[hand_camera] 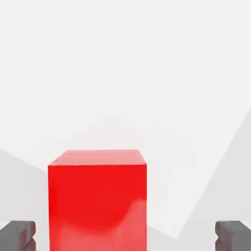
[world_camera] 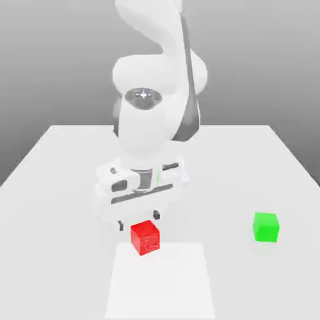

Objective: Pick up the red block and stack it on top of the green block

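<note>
A: Claw (world_camera: 139,221) state?
B: Fingers spread wide apart, nothing clamped. In the hand view the two dark fingertips (hand_camera: 17,235) sit at either side of the red block (hand_camera: 98,198), with clear gaps between each tip and the block's faces. No contact seen.
A: Block position relative to the claw?
B: Red block (world_camera: 145,237) sits on the white desk (world_camera: 56,162), just under and slightly in front of the claw in the exterior view. In the hand view it lies between the fingers, nearer the left one. Upright, flat on the desk, top face visible.
A: Claw attitude?
B: Pointing down at the desk, low over the red block. White arm (world_camera: 150,94) rises behind it.
A: Green block?
B: Green block (world_camera: 265,227) rests on the desk well apart from the claw, off toward the exterior view's right, at about the same depth as the red one. Nothing on top of it. The two blocks do not touch.
A: Anything else near the claw?
B: A brighter white rectangle (world_camera: 161,281) on the desk just in front of the red block
</note>
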Controlling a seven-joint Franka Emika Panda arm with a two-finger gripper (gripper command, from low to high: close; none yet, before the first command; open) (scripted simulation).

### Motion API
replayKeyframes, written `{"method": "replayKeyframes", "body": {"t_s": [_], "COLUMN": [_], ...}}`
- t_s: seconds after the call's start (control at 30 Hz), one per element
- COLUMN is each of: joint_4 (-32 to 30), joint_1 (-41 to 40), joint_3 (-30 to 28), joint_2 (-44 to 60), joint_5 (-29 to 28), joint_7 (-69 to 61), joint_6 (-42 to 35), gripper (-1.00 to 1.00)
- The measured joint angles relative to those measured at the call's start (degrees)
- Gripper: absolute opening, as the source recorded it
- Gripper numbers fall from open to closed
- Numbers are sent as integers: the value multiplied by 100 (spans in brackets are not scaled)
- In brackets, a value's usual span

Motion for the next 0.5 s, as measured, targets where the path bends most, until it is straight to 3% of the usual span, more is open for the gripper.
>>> {"method": "replayKeyframes", "body": {"t_s": [0.3,0.5], "joint_4": [68,3], "joint_1": [-50,-767], "joint_3": [54,866], "joint_2": [649,977], "joint_5": [-68,489], "joint_7": [75,-377], "joint_6": [628,1146], "gripper": [0,0]}}
